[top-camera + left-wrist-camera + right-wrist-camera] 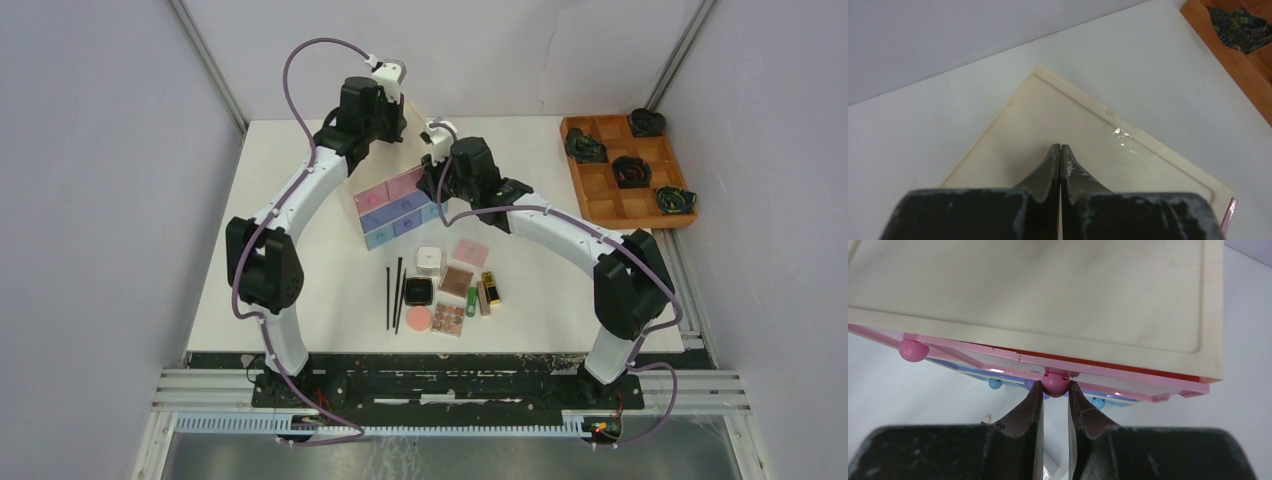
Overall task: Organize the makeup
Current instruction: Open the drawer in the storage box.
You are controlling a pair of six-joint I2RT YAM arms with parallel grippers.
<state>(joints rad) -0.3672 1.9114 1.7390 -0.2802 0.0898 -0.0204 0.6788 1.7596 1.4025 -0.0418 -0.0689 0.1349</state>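
Note:
The makeup lies in a cluster at the table's front middle: three thin black sticks (393,292), a white square jar (428,260), a black compact (417,291), a pink round pad (420,318), brown palettes (457,280), and a gold tube (491,288) beside a green tube (471,300). Behind them stands the pale chest (398,205) with pink and blue drawers. My right gripper (1055,385) is shut on the pink knob (1054,382) of a top pink drawer (1128,382). Over the chest's flat top (1048,115) hangs my left gripper (1060,146), shut and holding nothing.
At the back right sits an orange-brown wooden grid tray (600,190) with dark coiled objects (630,170); its corner also shows in the left wrist view (1228,55). Grey walls close in the table on the left, right and back.

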